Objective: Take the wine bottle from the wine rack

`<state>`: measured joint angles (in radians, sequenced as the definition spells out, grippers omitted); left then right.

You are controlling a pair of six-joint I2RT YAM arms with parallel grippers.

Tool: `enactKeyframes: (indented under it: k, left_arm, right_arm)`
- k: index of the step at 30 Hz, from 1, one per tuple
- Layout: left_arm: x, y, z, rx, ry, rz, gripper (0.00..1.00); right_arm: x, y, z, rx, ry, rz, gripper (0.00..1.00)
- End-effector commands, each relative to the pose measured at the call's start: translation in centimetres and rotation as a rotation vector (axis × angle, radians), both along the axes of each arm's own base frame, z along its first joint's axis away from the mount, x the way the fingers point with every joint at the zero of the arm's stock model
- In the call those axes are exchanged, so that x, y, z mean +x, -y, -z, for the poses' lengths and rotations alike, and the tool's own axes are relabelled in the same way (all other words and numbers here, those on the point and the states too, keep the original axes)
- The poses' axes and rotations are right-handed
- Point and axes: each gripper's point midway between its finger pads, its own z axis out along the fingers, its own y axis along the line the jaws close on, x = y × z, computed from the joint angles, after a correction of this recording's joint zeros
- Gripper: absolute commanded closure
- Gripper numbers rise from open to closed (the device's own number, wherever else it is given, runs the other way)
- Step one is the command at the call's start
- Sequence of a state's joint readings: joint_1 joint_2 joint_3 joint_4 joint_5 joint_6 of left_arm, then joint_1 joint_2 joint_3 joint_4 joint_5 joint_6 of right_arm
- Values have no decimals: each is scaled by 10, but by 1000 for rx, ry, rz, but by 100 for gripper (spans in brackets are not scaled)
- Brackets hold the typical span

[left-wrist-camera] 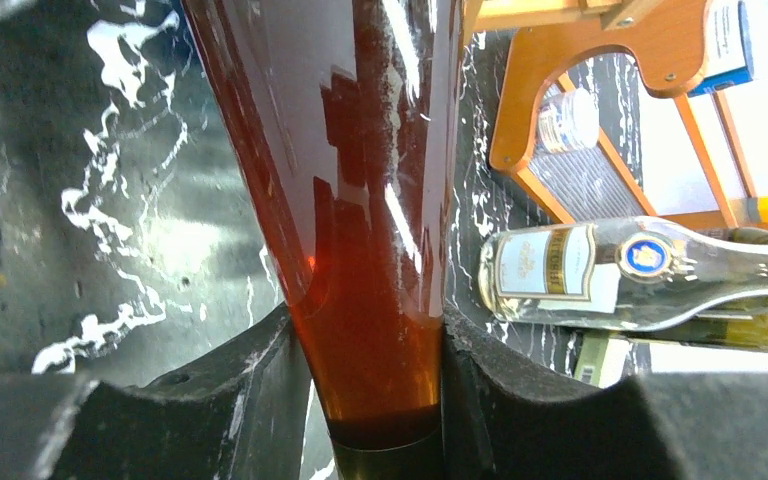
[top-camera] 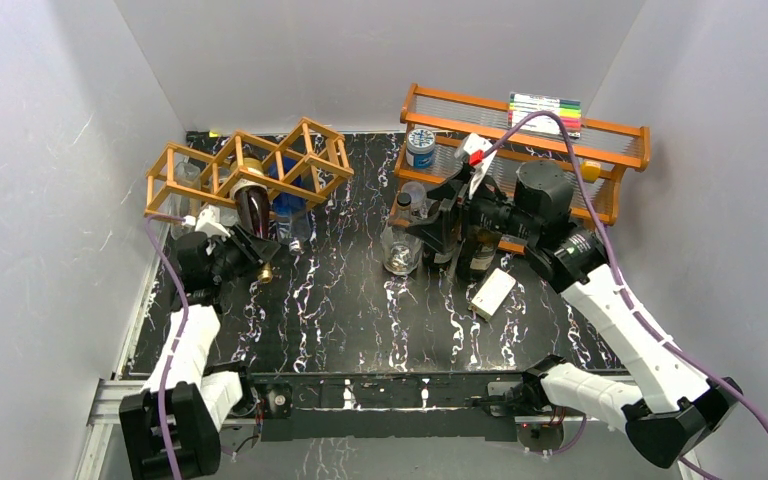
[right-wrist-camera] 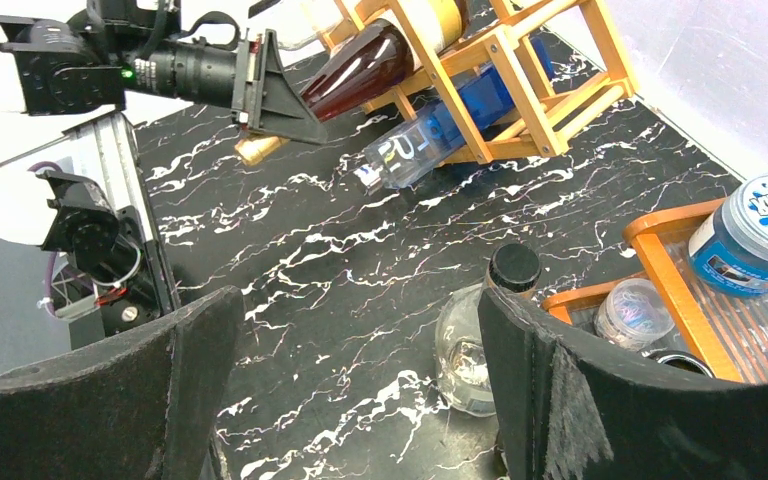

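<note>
Glass under grip: the left claw (left-wrist-camera: 375, 360) is clamped on the neck of the dark red wine bottle (left-wrist-camera: 360, 200), one black pad pressed to each side. Ahead of the claw, the bottle's body lies in a cell of the wine rack (right-wrist-camera: 508, 80), its neck jutting out toward the fingers.

The bottle looks stiff, slick and breakable. It is probably heavy for a hold this far from its body, so the neck close below the flaring shoulder seems the surest place, with a pull straight along the cell.

The left wrist view shows the contact close up but hides most of the rack. The right wrist view shows the shoulder emerging from the lattice side-on, with a blue bottle (right-wrist-camera: 460, 110) in the cell beneath. The right claw (right-wrist-camera: 360, 380), well apart from the left, gapes wide and holds nothing, with a black-capped clear bottle (right-wrist-camera: 480, 340) between and beyond its fingers.
</note>
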<state>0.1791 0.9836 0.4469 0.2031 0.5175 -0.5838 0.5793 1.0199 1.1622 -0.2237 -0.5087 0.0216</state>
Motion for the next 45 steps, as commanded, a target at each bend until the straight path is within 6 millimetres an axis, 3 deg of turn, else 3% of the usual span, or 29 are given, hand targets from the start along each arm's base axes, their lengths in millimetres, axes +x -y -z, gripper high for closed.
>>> enactKeyframes:
  k: [1,5,10,13,24,29,37,41,45]
  left_arm:
    - [-15,19,-53,-2,179,101,100]
    - [-35,36,-63,-81,172,163,100]
    - [-47,35,-80,-40,92,167,100]
    - [-53,38,-90,-14,86,174,100]
    - [-74,52,-130,87,199,258,100]
    - [-80,52,-156,125,252,251,100]
    - [-76,44,-190,-15,175,85,100]
    - [-77,40,-199,-73,140,13,100]
    - [-82,42,-192,-77,124,31,100]
  right_arm:
    - [1,-8,-10,30,44,-28,2]
    - [7,-18,-10,19,51,-58,2]
    - [11,-25,-2,-16,24,-62,2]
    - [11,-27,-8,5,13,-59,2]
    - [23,-40,-18,65,-28,-48,2]
    - [31,-42,-18,69,-47,-24,2]
    - [37,-48,-24,80,-66,-10,2]
    - [38,-53,-23,78,-76,-18,2]
    - [38,-60,-19,70,-83,-36,2]
